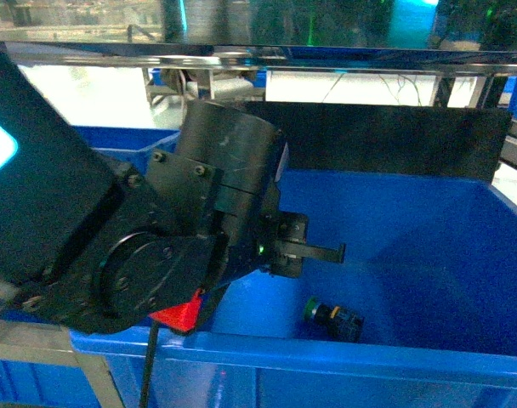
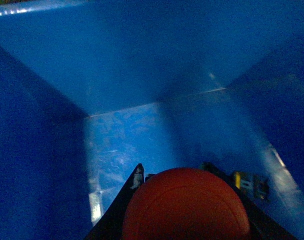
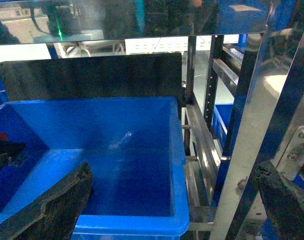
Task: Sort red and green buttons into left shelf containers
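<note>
- Left tool (image 2: 184, 220): inside the blue bin (image 1: 411, 357), gripping the red button (image 2: 186, 205).
- Green button (image 1: 333, 316): on the bin floor, at 5 o'clock from that tool.
- Right tool (image 3: 177, 200): fingers spread wide, holding nothing.

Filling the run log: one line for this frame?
left gripper: shut on red button, over blue bin | green button: on bin floor | right gripper: open, outside

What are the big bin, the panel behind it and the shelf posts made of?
Bin: looks like moulded blue plastic, semi-gloss; one uniform colour, rounded thick rim, soft glare on the walls.
Panel: black, matte, flat sheet; plastic or board, cannot tell which.
Shelf posts: metal, probably steel or aluminium, bright silvery finish with reflections and a row of punched holes.
</note>
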You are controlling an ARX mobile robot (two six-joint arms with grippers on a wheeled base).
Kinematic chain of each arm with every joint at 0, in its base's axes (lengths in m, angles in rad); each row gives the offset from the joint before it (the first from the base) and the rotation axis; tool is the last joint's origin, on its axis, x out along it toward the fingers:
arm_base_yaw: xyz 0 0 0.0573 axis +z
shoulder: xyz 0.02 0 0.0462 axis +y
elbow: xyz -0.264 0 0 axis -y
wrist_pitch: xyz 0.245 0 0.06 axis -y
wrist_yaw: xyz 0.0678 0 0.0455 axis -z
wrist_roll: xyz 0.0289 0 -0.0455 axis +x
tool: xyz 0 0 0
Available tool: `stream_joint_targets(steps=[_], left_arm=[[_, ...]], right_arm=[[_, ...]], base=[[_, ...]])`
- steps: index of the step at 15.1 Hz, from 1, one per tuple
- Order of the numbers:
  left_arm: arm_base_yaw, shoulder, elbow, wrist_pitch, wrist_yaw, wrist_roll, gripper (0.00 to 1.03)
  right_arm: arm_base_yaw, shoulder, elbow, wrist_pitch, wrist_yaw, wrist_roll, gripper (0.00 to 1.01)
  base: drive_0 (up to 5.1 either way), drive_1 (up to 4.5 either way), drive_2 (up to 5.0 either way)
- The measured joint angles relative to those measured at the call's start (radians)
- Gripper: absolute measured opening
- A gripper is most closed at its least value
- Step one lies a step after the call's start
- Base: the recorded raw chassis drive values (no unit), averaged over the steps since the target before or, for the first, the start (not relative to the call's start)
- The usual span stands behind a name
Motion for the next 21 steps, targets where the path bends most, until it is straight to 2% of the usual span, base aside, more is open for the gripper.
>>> stream_joint_targets(steps=[2,3,4,6,7,8,11,14,16,17,18,19,21], left_arm=[[0.007,0.082,0.101,-0.045,-0.002,-0.054,0.30],[0.008,0.093,0.118,-0.041,-0.001,-0.080,0.38],[0.004,0.089,0.122,-0.036,-0.005,-0.100,0.52],[-0.006,0.060,0.092,-0.009,-0.011,-0.100,0.72],[-0.018,0.000,0.023,0.026,-0.010,-0.097,0.88],[-0.025,-0.063,-0.049,0.072,-0.016,-0.086,1.00],[-0.034,-0.229,-0.229,0.141,-0.010,-0.060,0.98],[-0.019,-0.461,-0.492,0.178,0.009,-0.002,0.98],[0.007,-0.684,-0.639,0.093,0.010,0.055,0.98],[0.026,-0.850,-0.700,-0.006,0.005,0.103,0.98],[0.053,-1.002,-0.728,-0.104,0.005,0.121,0.98],[0.095,-1.154,-0.732,-0.190,0.004,0.137,0.98],[0.199,-1.453,-0.731,-0.353,-0.060,0.151,0.98]], right_arm=[[0.000,0.000,0.000,0.000,0.000,0.000,0.98],[0.000,0.000,0.000,0.000,0.000,0.000,0.98],[0.000,0.000,0.000,0.000,0.000,0.000,0.98],[0.000,0.000,0.000,0.000,0.000,0.000,0.98],[0.000,0.000,0.000,0.000,0.000,0.000,0.98],[0.000,0.000,0.000,0.000,0.000,0.000,0.98],[0.000,0.000,0.000,0.000,0.000,0.000,0.98],[0.000,0.000,0.000,0.000,0.000,0.000,0.98],[0.000,0.000,0.000,0.000,0.000,0.000,0.98],[0.000,0.000,0.000,0.000,0.000,0.000,0.98],[0.000,0.000,0.000,0.000,0.000,0.000,0.98],[0.000,0.000,0.000,0.000,0.000,0.000,0.98],[0.000,0.000,0.000,0.000,0.000,0.000,0.98]], base=[[0.0,0.00,0.0],[0.0,0.00,0.0],[0.0,0.00,0.0],[0.0,0.00,0.0],[0.0,0.00,0.0],[0.0,0.00,0.0],[0.0,0.00,0.0],[0.0,0.00,0.0],[0.0,0.00,0.0],[0.0,0.00,0.0],[0.0,0.00,0.0],[0.0,0.00,0.0],[0.0,0.00,0.0]])
